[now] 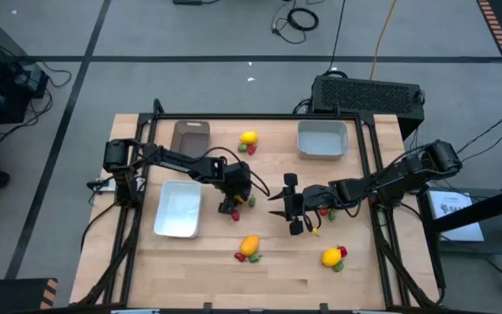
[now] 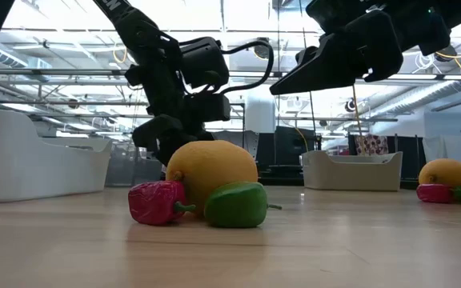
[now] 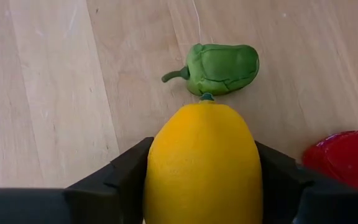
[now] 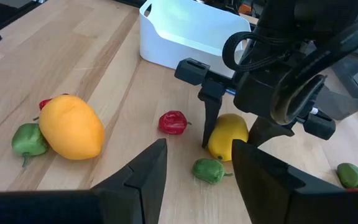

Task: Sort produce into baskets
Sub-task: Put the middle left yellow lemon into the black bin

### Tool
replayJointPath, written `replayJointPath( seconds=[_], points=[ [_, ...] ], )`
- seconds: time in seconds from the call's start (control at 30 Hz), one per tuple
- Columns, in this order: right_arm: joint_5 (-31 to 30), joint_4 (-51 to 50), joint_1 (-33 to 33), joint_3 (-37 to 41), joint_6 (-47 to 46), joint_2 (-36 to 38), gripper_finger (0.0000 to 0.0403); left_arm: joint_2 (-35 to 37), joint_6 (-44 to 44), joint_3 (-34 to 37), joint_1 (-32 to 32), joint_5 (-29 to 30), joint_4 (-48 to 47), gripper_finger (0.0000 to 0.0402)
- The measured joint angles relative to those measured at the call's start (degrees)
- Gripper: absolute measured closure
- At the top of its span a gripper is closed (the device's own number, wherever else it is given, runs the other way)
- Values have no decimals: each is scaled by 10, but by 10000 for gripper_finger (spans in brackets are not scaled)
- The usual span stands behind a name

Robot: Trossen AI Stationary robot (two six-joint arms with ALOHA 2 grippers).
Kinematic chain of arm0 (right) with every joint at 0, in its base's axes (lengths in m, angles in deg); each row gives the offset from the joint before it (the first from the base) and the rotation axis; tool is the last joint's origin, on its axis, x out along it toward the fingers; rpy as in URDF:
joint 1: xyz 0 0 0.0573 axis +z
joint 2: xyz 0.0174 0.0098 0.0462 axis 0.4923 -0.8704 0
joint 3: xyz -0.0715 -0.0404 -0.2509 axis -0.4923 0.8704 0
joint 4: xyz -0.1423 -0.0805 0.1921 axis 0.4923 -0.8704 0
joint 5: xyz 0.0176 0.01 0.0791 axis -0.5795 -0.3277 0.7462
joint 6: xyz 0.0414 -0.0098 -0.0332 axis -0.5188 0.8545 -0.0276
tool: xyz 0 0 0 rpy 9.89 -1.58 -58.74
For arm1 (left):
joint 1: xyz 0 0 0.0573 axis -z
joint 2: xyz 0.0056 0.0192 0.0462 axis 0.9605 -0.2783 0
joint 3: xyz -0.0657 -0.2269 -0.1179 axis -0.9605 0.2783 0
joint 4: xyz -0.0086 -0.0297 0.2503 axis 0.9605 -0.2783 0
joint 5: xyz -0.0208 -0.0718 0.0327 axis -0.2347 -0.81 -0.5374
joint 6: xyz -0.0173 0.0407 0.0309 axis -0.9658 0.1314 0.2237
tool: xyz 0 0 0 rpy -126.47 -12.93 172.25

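My left gripper (image 1: 232,190) stands mid-table, right of the white tray (image 1: 179,209), and is shut on a yellow lemon (image 3: 201,162). A green piece (image 3: 219,67) lies at the lemon's tip and a red piece (image 3: 347,155) lies beside it. My right gripper (image 1: 291,208) is open and empty a short way to the right, above the table, and faces the left one. The right wrist view shows the held lemon (image 4: 229,137), the red piece (image 4: 173,122) and the green piece (image 4: 209,170). The grey-brown tray (image 1: 190,135) and the pale grey bin (image 1: 322,139) sit at the far edge. My left gripper pinches the lemon by its two long sides (image 3: 157,168) between its two fingers (image 4: 211,118). The fingers come from above and point down, with the lemon's tip sticking out past them. The lemon is at table height; I cannot tell whether it is lifted clear.
Other lemon groups with red and green pieces lie near the front middle (image 1: 249,247), at the front right (image 1: 332,256) and at the far middle (image 1: 248,139). More pieces lie under my right arm (image 1: 325,212). A black vented box (image 1: 369,94) stands behind the table.
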Motion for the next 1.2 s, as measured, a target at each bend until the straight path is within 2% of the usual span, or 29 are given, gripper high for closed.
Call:
replayJointPath(
  seconds=[0.23, 0.43, 0.67, 0.9, 1.13, 1.2],
  points=[
    [0, 0, 0, 0, 0, 0, 232, 8, -5, 0, 0, 3, -5, 181],
    [0, 0, 0, 0, 2, 0, 232, 67, -15, 0, -3, 9, -25, 180],
    [0, 0, 0, 0, 0, 0, 232, 174, -43, -1, -13, 80, -72, 180],
    [0, 2, 0, 0, 0, 0, 232, 268, -141, -1, -43, 247, -173, 180],
    [0, 1, 0, 0, 0, 0, 232, 298, -227, -1, -109, 290, -304, 180],
    [0, 1, 0, 0, 0, 0, 232, 298, -240, 3, -129, 291, -310, 180]
  ],
)
